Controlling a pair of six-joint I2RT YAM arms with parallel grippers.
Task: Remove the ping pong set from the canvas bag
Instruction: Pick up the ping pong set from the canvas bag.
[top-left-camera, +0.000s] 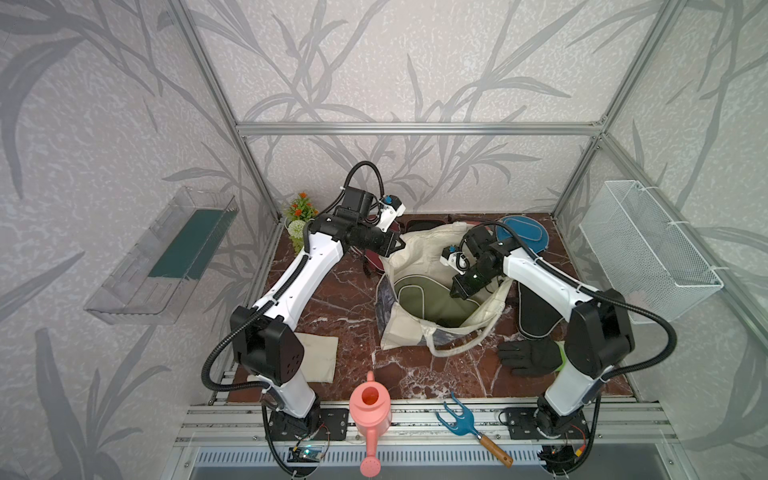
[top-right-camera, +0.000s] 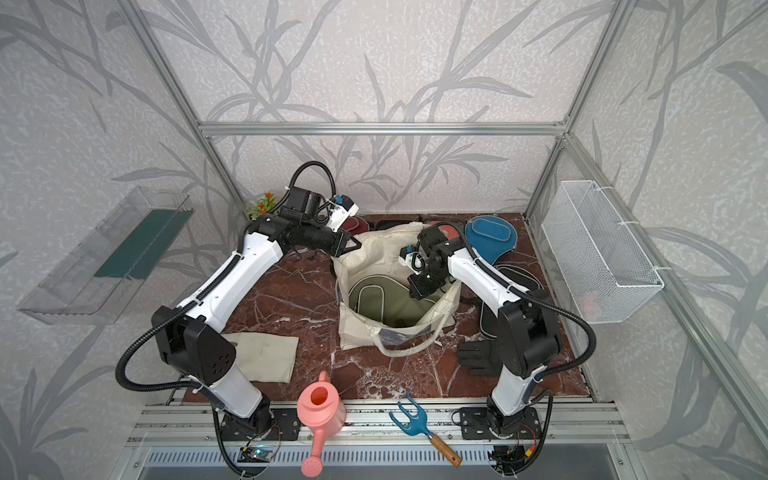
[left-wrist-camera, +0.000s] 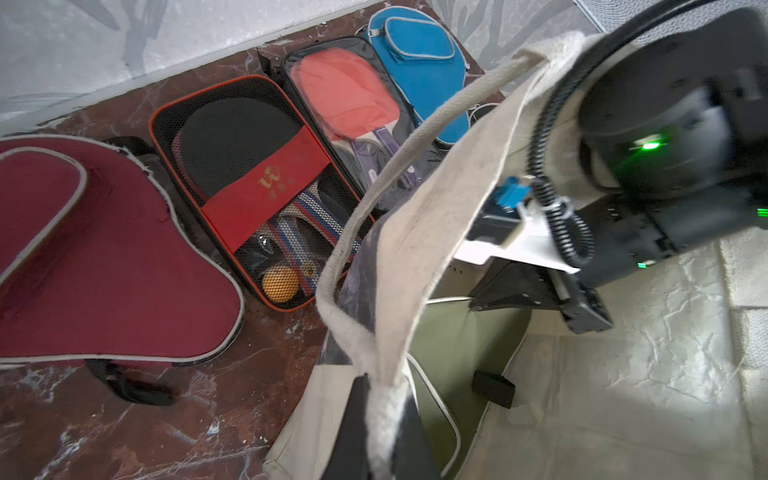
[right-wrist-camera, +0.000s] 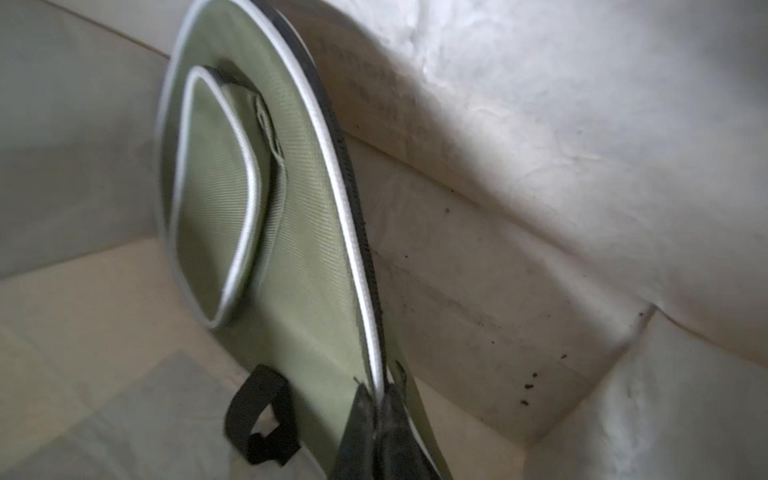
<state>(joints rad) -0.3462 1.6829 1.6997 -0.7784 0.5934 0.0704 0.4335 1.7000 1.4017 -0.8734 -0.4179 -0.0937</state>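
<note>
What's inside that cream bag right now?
Inside the canvas bag there is one olive paddle case, tilted against the bag's inner wall. The right claw is shut on its piped edge. Anything beneath or behind the case is covered.

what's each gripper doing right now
left gripper: shut on the large cream canvas tote bag at its rim.
right gripper: shut on the edge of the olive paddle-shaped padded case.

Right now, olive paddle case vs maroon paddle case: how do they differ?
Place: the olive paddle case is inside the canvas bag; the maroon paddle case lies flat on the marble table outside it.
Grip: the right gripper pinches the olive case's piped edge; no gripper touches the maroon one.
Shared: paddle shape, pale piping, black strap loop.
</note>
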